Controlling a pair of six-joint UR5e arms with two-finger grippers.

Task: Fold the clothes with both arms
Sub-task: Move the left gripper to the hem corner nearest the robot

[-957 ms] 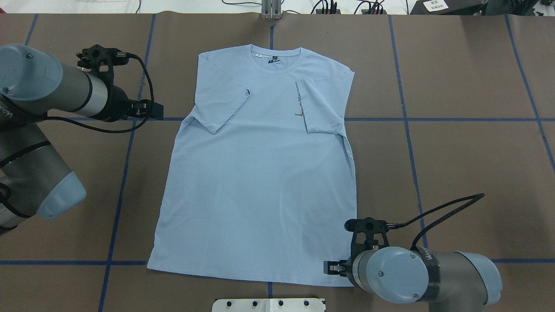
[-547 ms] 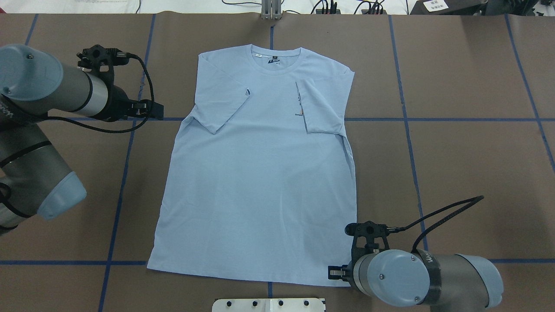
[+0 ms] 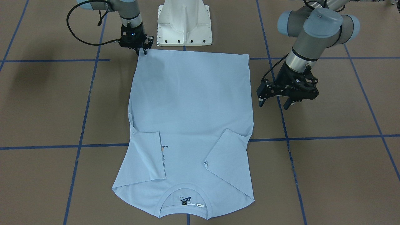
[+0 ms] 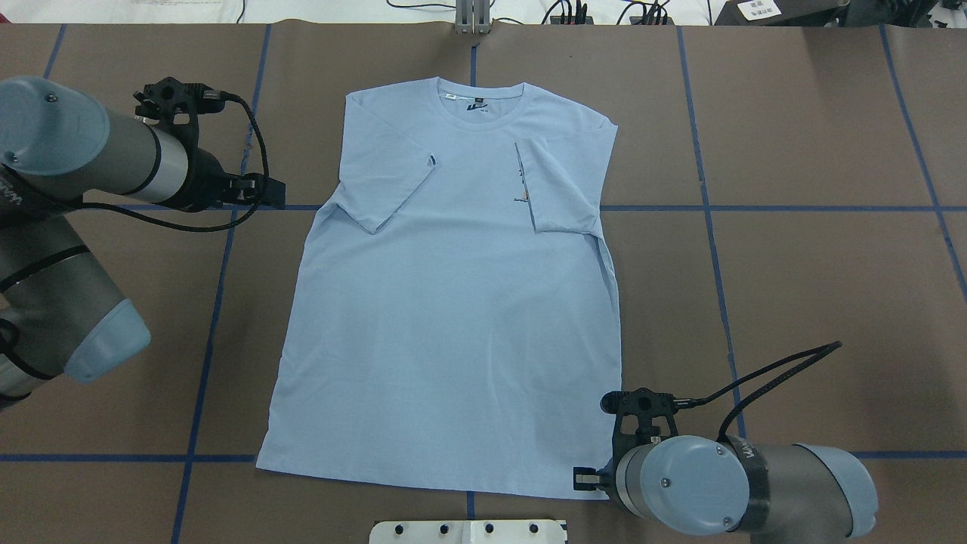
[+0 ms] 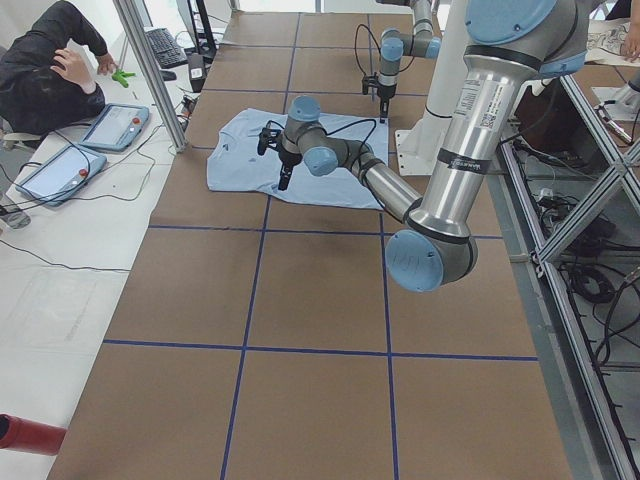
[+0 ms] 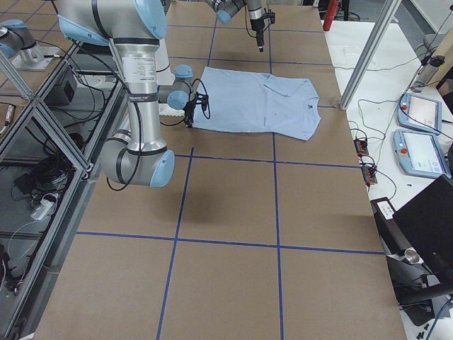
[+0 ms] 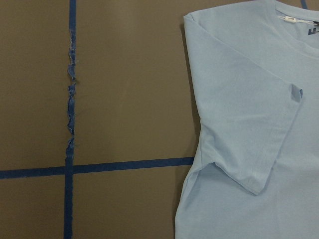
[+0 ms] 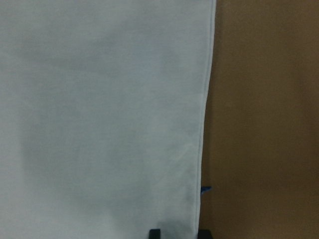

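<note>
**Front view:** The shirt [image 3: 190, 103] lies flat on the table [image 3: 328, 156], collar away from my base, with both sleeves [image 3: 150, 156] turned in over the chest. I judge it light, thin and limp. It will sag and drag rather than hold shape, so the seamed corners are the places to pinch. My right claw [image 3: 141, 51] sits low at the hem corner [image 3: 144, 53], jaws about half open and closing, holding nothing yet. My left claw [image 3: 273, 104] hovers beside the shirt's side edge, clear of the cloth, spread wide and empty.

**Overhead:** My left claw is near the folded sleeve on that side, not touching it. My right wrist hides most of the right claw at the hem corner.

**Side views:** Both claws are too small to judge.

**Left wrist:** I see table, part of the shirt's body and collar, and the folded sleeve, its tip curled up. No fingers show.

**Right wrist:** My two fingertips [image 8: 155, 233] straddle the side edge just by the corner, one over cloth and one at the table side. They are not yet pinched.
</note>
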